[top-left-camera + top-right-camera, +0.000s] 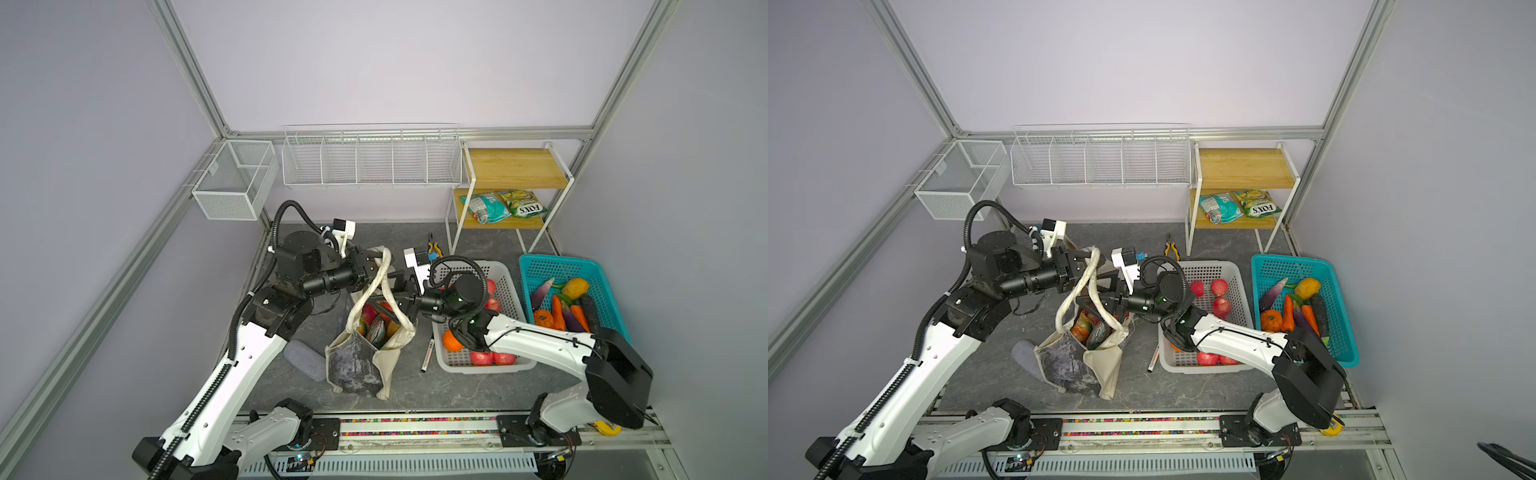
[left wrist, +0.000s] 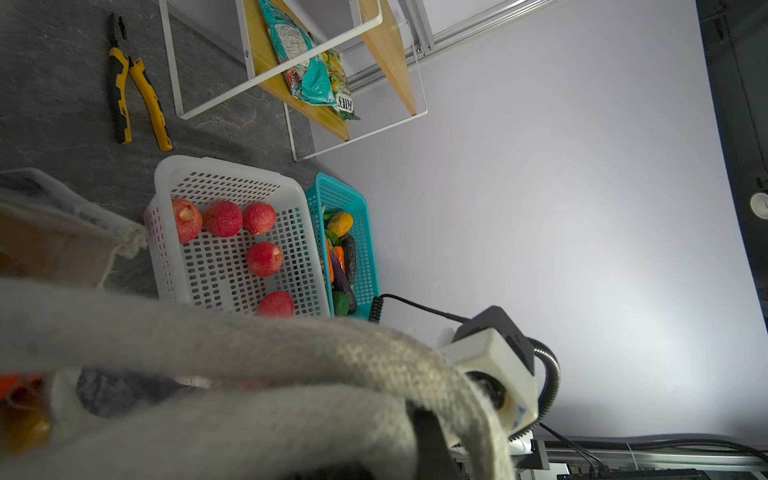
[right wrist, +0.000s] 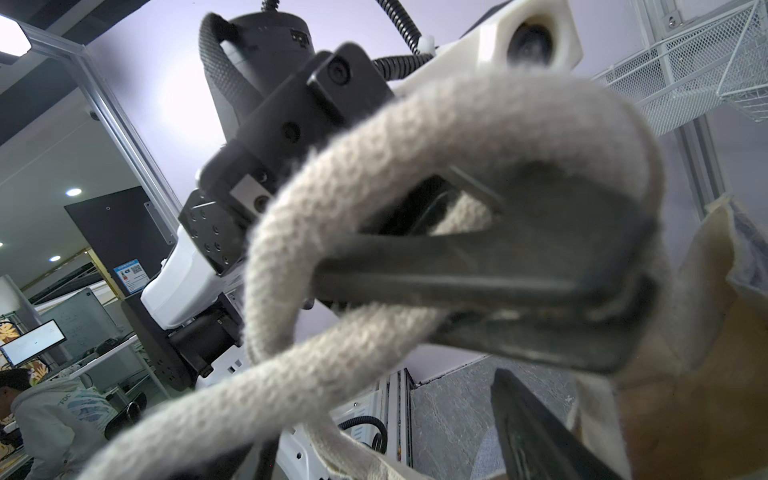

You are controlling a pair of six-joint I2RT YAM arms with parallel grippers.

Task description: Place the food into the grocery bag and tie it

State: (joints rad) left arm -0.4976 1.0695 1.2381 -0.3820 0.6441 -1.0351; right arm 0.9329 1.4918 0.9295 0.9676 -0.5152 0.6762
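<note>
Hanging from the clamped left gripper (image 1: 371, 265), the strap handles (image 1: 385, 270) of the canvas tote (image 1: 353, 361) loop over one jaw of the wide-spread, empty right gripper (image 1: 389, 291).

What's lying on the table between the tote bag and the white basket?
A marker pen lies between the tote bag and the white basket, nearer the basket. Both top views show it.

Lighting's soft and even in both top views, barely any shadows on the grey tabletop (image 1: 457, 386), though the wide lens splays the aluminium frame posts (image 1: 189, 66) outward near the edges. Wrist views are rougher: the strap handles (image 2: 249, 353) sit so close they're a fuzzy blur, and a ceiling light (image 3: 10, 39) blows out white in the right one.
</note>
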